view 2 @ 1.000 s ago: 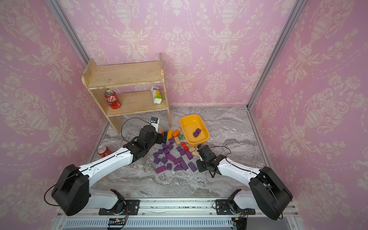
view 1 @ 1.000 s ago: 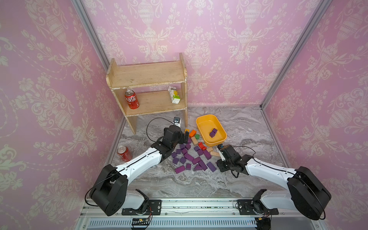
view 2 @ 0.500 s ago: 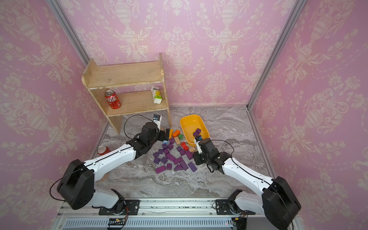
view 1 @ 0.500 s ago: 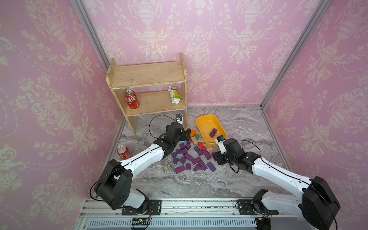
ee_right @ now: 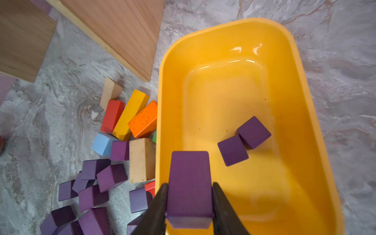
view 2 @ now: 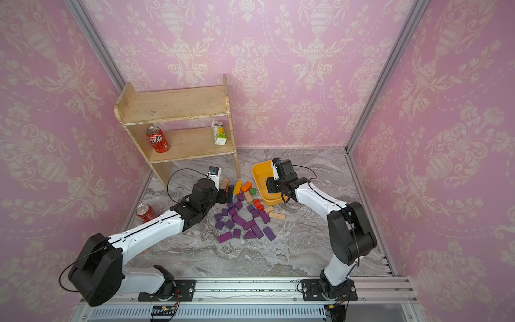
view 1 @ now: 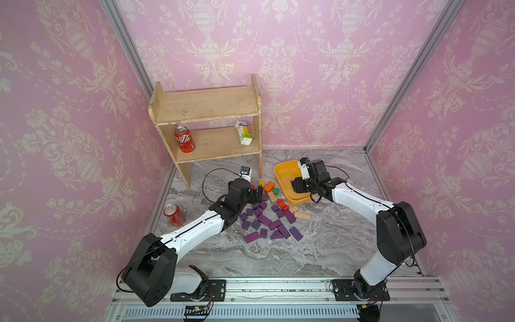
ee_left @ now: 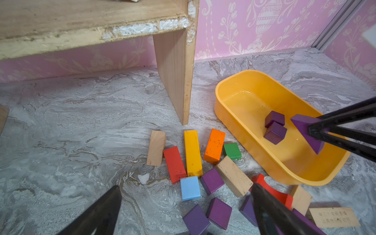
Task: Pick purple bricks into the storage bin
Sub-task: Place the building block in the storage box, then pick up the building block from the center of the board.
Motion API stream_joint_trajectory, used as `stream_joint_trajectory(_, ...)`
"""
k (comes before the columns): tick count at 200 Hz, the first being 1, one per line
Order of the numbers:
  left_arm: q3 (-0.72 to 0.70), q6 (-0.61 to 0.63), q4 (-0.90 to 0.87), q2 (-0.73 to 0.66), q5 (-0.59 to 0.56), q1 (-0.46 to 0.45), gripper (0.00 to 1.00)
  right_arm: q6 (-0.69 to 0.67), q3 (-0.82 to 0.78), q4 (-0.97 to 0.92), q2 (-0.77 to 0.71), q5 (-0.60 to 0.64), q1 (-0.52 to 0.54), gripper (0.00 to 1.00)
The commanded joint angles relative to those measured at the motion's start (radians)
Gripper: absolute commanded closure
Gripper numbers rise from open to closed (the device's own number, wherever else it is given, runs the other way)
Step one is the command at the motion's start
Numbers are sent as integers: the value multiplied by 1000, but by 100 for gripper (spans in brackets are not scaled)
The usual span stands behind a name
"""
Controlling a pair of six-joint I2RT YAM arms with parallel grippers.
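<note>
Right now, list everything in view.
bin: one, yellow, right of shelf
bricks in bin: two, purple, on its floor
wedge: one, purple, held over bin
loose bricks: about twenty, purple, heaped near bin
coloured blocks: six, mixed colours, between heap and shelf
tan blocks: four, plain wood, among them
shelf: one, wooden, back left
cans: two, red, lower shelf and table, left
carton: one, white-green, lower shelf
left gripper: open, black, at heap's far edge
right gripper: shut on wedge, black, over bin
</note>
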Motion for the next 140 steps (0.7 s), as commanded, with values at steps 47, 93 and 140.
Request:
stream_joint_trajectory(47,43,23,-32,-20,21,8,1,-25,77,14,16,-98,-16,32)
stream_joint_trajectory(93,22,77,36,-45,33,8,1,-74,-61,-63,-195,-63,-8,31)
stream_joint_trajectory(140,61,83,50,10,112,10,1,-55,-269,-115,-442,7,33,31)
